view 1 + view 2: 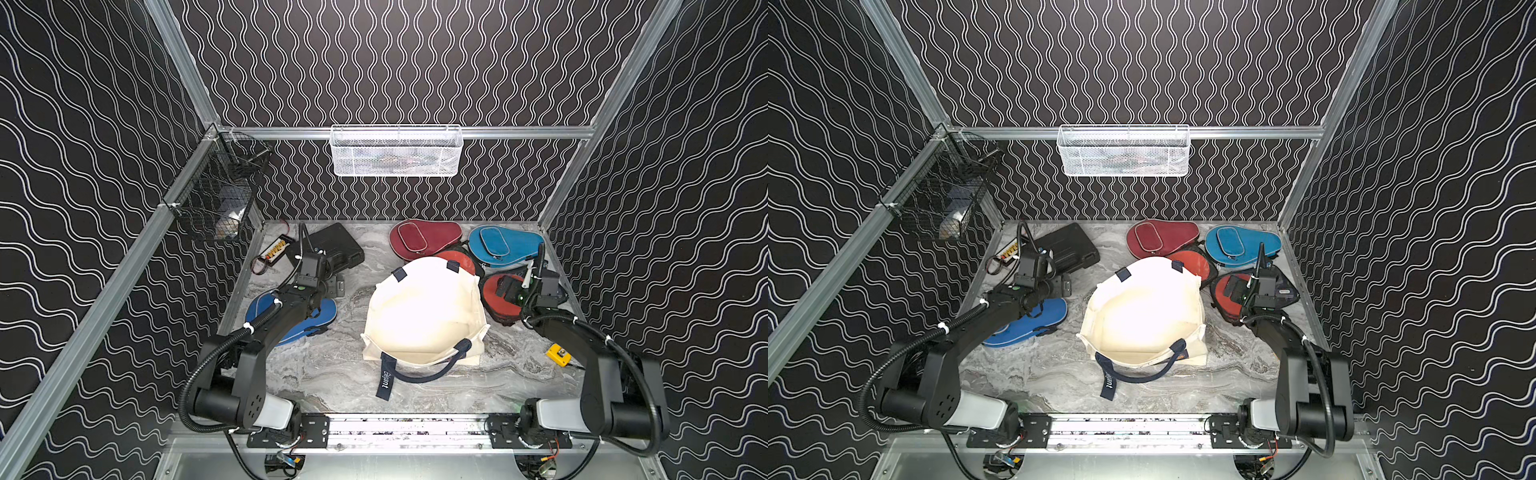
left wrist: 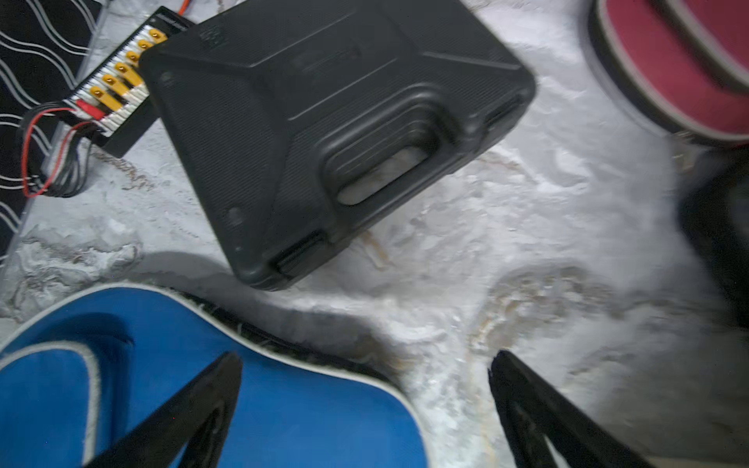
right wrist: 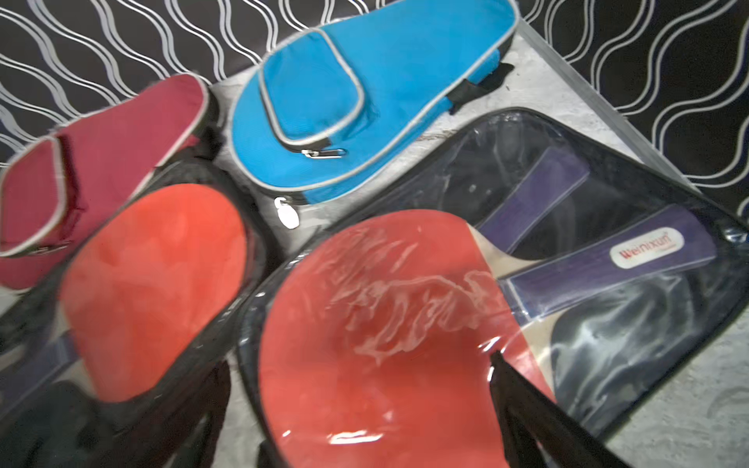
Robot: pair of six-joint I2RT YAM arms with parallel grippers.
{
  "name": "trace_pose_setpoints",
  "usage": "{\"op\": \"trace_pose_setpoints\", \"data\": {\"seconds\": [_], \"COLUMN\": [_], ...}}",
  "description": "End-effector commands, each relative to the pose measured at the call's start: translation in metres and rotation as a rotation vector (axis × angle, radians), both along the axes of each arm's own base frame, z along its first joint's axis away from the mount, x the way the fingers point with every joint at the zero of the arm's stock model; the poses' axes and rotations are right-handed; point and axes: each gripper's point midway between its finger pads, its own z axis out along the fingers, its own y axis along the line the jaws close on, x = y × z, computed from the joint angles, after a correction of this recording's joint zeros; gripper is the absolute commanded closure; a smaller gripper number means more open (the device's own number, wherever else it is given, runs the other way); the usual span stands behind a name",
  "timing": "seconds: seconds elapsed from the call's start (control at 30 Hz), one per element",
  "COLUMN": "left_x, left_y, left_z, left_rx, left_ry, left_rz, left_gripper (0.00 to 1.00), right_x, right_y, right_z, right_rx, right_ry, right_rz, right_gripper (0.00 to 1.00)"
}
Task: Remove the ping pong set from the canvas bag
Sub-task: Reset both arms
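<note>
Canvas bag (image 1: 424, 307) slumps centre, open counter (image 1: 332, 374) before it; ping pong set (image 3: 385, 291) lies outside by the right rail (image 3: 587, 87) under the spread right gripper (image 3: 356, 364), left gripper (image 2: 364, 360) spread over a blue case (image 2: 304, 405) edge.

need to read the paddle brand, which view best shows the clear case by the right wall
Right wrist view: the clear case fills much of the frame, its red paddle, purple handles and label plain through the plastic. In both top views it is small and partly under the right arm. The left wrist view misses it.
</note>
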Motion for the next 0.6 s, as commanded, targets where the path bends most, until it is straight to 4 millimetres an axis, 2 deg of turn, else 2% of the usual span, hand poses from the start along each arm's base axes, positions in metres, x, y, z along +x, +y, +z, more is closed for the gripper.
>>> {"op": "trace_pose_setpoints", "data": {"seconds": [0.0, 0.1, 0.23, 0.37, 0.57], "left_x": [0.014, 0.016, 0.019, 0.014, 0.010], "left_y": [0.005, 0.005, 0.000, -0.010, 0.016], "left_z": [-0.005, -0.019, -0.017, -0.018, -0.013], "left_rx": [0.070, 0.053, 0.030, -0.003, -0.026], "left_ry": [-0.077, -0.097, -0.238, -0.319, -0.383], "left_rz": [-0.039, -0.058, -0.113, -0.191, -0.112], "left_gripper": [0.01, 0.01, 0.01, 0.01, 0.01], "right_x": [0.020, 0.015, 0.014, 0.013, 0.011], "right_y": [-0.010, -0.014, -0.018, -0.017, -0.002], "right_z": [0.017, 0.003, -0.003, -0.014, -0.011], "right_rx": [-0.022, -0.019, -0.040, -0.048, -0.059], "right_ry": [-0.142, -0.147, -0.190, -0.186, -0.242], "right_rz": [-0.017, -0.027, -0.049, -0.038, 0.051], "right_gripper": [0.01, 0.01, 0.01, 0.01, 0.01]}}
